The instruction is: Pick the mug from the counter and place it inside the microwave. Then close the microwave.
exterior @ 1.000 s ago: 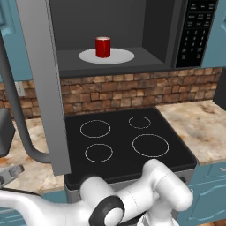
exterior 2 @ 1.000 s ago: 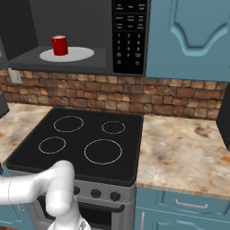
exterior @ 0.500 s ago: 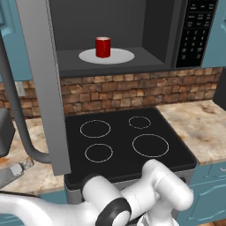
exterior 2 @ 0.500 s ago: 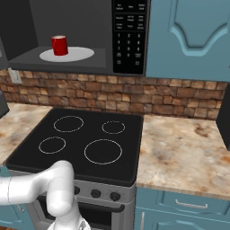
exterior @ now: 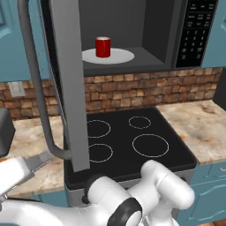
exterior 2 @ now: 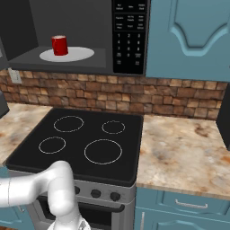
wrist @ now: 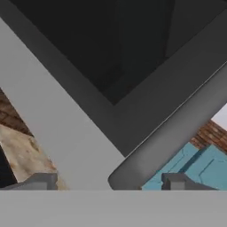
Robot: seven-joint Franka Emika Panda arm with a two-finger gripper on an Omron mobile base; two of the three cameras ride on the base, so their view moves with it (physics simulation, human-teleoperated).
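Observation:
The red mug stands upright on the white turntable inside the microwave. The microwave's door hangs wide open, edge-on to the left base view, and its long grey handle curves down on the left. My gripper reaches in from the lower left, just below the handle's bottom bend. In the hand view my gripper is open, and the handle's rounded lower end lies between the fingertips. The speckled counter flanks the stove.
A black stovetop with white rings lies under the microwave, backed by a brick wall. A teal cabinet hangs at the right. A dark appliance sits on the left counter, close to my hand.
My hand has moved right across the left counter, up to the lower end of the door handle. The mug has stayed put, but the door has swung a little towards closed.

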